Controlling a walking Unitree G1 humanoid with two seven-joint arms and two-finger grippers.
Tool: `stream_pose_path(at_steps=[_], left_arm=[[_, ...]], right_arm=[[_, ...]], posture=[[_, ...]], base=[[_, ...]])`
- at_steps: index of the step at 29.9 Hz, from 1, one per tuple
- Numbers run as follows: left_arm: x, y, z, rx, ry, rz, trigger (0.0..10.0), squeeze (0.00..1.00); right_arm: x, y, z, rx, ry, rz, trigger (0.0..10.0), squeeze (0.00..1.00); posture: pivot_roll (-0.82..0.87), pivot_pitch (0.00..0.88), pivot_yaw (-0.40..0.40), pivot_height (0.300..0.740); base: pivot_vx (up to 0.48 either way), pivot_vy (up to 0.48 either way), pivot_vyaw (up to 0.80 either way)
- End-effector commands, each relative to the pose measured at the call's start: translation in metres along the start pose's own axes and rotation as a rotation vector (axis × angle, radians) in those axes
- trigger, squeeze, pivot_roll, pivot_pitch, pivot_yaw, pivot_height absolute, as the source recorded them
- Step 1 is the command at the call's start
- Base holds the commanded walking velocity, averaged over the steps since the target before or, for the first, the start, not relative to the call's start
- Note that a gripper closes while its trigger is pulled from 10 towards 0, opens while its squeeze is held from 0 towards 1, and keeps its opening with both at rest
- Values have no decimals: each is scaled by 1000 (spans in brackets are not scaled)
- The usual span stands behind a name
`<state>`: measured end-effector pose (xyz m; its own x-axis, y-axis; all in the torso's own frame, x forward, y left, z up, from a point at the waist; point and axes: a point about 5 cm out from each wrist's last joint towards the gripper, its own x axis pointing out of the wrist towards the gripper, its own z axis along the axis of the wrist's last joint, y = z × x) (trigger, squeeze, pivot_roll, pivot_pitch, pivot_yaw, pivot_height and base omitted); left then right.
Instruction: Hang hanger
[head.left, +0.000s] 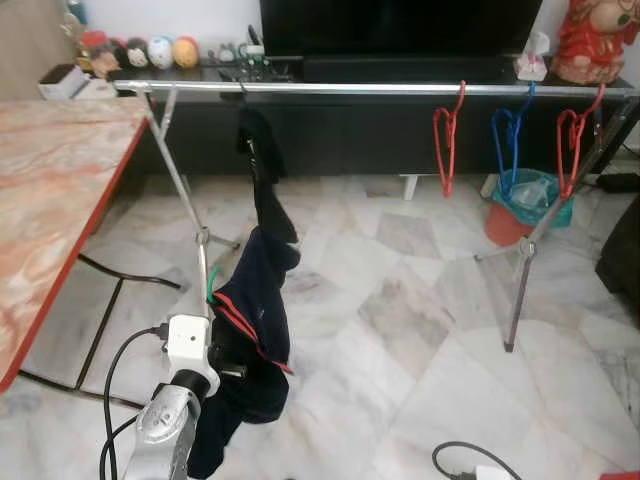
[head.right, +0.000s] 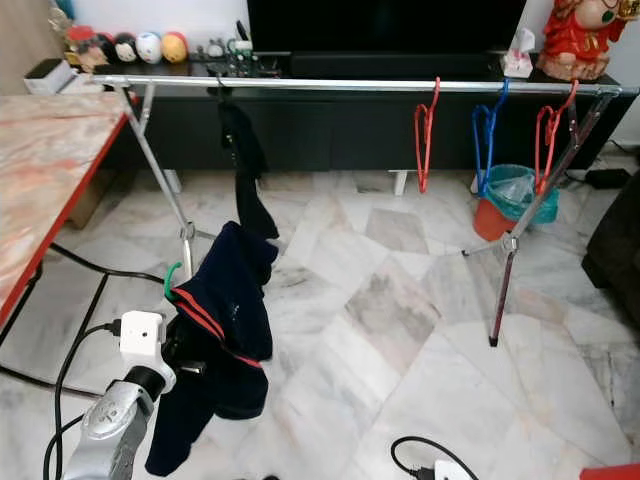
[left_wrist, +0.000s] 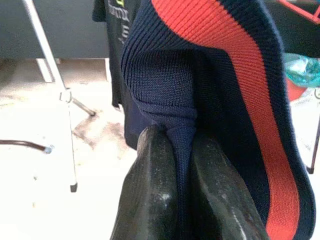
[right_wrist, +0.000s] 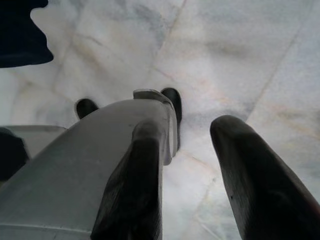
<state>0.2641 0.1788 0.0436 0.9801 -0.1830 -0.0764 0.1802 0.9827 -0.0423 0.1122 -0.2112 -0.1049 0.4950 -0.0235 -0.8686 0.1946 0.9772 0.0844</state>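
The left gripper (left_wrist: 182, 145) is raised low at the robot's left, its two black fingers (left_wrist: 150, 190) pressed together on a fold of a navy garment (head.left: 250, 330) with a red stripe along its edge. The pinch is plain in the left wrist view, where the knitted cloth bunches between the fingertips. A green hanger hook (head.left: 212, 288) pokes out just above the garment's collar (the rest of the hanger is hidden inside the cloth). The garment hangs from the grip well below the metal rail (head.left: 380, 89) of the drying rack, which runs across the room in front of a dark TV cabinet (head.left: 400, 140).

A dark piece of clothing (head.left: 262, 175) already hangs from the rail near its left end, and its lower part reaches down to the held garment. Farther right on the rail hang a red hanger (head.left: 446, 145), a blue hanger (head.left: 510, 145) and another red hanger (head.left: 572, 140), all bare. A red bin with a teal bag in it stands on the marble floor (head.left: 420, 320) behind them.

The right gripper (right_wrist: 192, 165) hangs idle with its fingers spread apart over the floor, beside the robot's own silver body
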Motion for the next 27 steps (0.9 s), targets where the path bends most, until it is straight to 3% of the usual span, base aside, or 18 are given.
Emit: stream_pose_path(at_steps=[1, 27], left_arm=[[3, 3, 11, 8, -49, 5, 10000, 0], [5, 2, 16, 12, -50, -29, 10000, 0]], right_arm=[[-1, 4, -8, 9, 24, 5, 10000, 0], [-1, 4, -6, 12, 8, -2, 10000, 0]], posture=[[-86, 5, 31, 740], [-77, 6, 35, 740]], base=[[-322, 0, 0], [-319, 0, 0]])
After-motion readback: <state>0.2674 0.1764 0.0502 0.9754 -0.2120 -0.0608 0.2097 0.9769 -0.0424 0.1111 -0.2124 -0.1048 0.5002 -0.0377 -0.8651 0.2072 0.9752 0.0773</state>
